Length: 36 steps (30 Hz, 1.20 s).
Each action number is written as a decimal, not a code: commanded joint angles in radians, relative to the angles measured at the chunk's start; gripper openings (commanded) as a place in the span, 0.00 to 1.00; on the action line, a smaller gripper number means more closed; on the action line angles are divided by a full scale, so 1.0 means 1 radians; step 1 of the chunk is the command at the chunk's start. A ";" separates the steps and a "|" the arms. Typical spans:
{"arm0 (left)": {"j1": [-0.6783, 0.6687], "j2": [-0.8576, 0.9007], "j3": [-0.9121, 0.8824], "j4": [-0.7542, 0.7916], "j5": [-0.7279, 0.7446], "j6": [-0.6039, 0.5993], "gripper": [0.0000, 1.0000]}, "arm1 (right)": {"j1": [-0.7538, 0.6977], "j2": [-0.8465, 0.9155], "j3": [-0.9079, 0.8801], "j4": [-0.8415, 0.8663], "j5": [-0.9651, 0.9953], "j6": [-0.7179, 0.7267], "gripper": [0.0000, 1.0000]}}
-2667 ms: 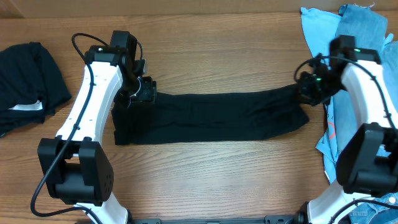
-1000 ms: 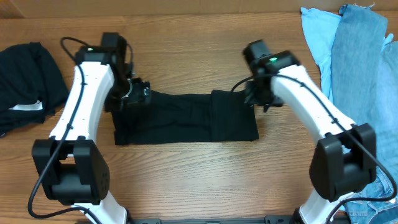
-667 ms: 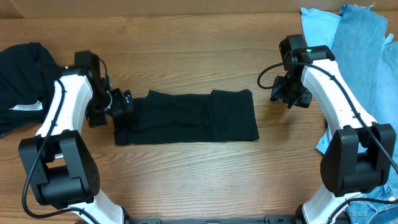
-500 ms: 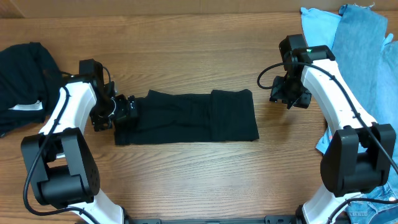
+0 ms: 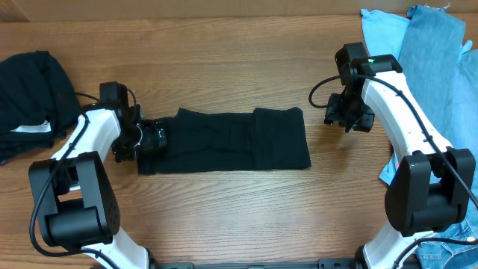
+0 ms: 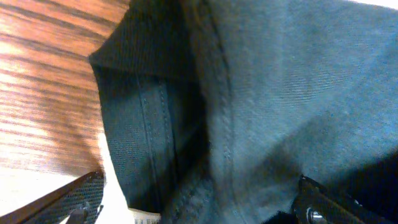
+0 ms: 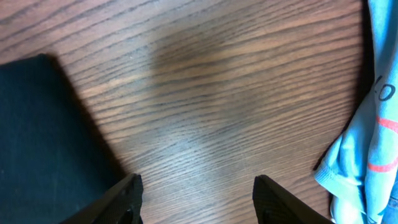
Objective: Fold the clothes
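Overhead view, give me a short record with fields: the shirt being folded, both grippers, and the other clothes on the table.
shirt being folded: black shirt, flat mid-table in a long band, right end doubled over
left gripper: open, jaws wide at the shirt's left edge, fabric between them
right gripper: open, empty, over bare wood right of the shirt
left edge: black garment with white label, crumpled
right edge: light blue shirt and blue denim, unfolded
surface: wooden table
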 commanded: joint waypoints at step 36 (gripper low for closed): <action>0.468 -0.137 0.191 -0.076 0.100 0.037 0.04 | 0.002 -0.022 0.021 -0.050 -0.004 -0.002 0.61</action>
